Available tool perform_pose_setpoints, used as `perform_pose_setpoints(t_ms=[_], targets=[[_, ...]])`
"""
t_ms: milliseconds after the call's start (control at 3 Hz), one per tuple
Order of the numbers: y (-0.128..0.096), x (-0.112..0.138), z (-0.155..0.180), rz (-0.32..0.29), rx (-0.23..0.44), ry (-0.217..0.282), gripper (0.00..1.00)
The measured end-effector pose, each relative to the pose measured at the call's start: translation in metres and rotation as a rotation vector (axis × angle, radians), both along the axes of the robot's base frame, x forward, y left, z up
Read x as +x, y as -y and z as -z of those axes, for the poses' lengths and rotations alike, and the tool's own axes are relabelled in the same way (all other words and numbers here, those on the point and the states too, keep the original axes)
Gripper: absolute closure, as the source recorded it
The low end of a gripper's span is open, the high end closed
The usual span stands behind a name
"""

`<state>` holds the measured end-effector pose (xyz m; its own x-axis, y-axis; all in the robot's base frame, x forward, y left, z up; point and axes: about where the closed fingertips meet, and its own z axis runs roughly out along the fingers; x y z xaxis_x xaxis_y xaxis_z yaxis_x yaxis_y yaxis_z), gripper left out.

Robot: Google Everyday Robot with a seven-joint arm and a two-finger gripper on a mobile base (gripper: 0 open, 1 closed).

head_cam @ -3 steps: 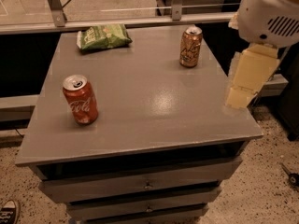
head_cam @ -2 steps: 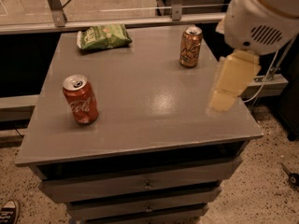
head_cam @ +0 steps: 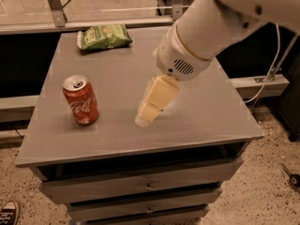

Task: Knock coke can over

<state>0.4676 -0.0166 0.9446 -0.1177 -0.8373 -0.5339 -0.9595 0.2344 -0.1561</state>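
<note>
Coke can (head_cam: 80, 100) upright at centre-left, near the left edge of table (head_cam: 211, 121). Gripper (head_cam: 143, 118) mid-frame, wide open, tip low; open tabletop between them.

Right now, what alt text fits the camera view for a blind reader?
The tool hangs low over the middle of a grey table, apart from the upright red coke can on the picture's left. A green snack bag lies near the far edge.

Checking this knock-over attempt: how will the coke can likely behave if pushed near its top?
The coke can stands upright, tall and narrow, so a high push should probably tip it. Being round, it may then roll on the smooth table. The end effector is right of it, not touching.
</note>
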Motion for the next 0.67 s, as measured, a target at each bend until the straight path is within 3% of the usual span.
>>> perform_pose_setpoints(t_ms=[333, 667], targets=[[-0.054, 0.016, 0.022, -0.055, 0.179, -0.024, 0.00], [-0.096, 0.029, 0.036, -0.102, 0.341, -0.003, 0.00]])
